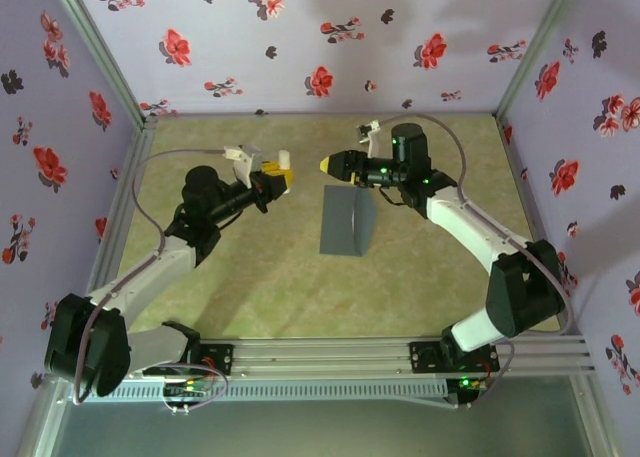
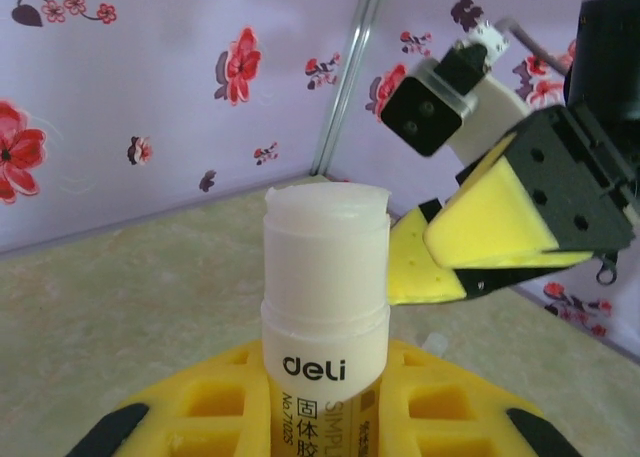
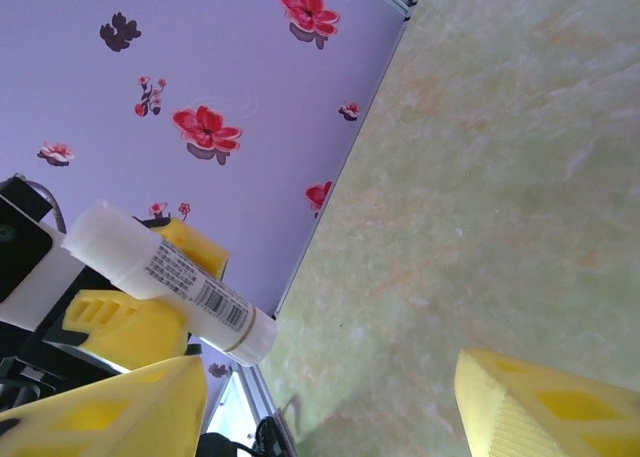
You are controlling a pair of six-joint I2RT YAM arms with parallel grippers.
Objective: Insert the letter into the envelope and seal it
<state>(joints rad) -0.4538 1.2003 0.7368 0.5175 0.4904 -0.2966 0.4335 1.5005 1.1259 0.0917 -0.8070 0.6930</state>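
Observation:
The grey envelope [image 1: 347,222] lies flat on the table's middle, below and between the two grippers. The letter is out of view. My left gripper [image 1: 280,175] is shut on a white glue stick [image 2: 325,287] marked "deli", which stands upright out of its yellow fingers [image 2: 210,417]. The same stick [image 3: 160,272] shows at the left of the right wrist view, slanting across. My right gripper [image 1: 327,165] hangs just right of the stick, above the envelope's far edge. It is open, with its yellow fingers [image 3: 545,407] wide apart and nothing between them.
Purple walls with red flowers [image 1: 320,37] close in the green table [image 1: 250,287] on three sides. Metal corner posts [image 1: 100,52] stand at the back corners. An aluminium rail [image 1: 330,357] carries both arm bases at the near edge.

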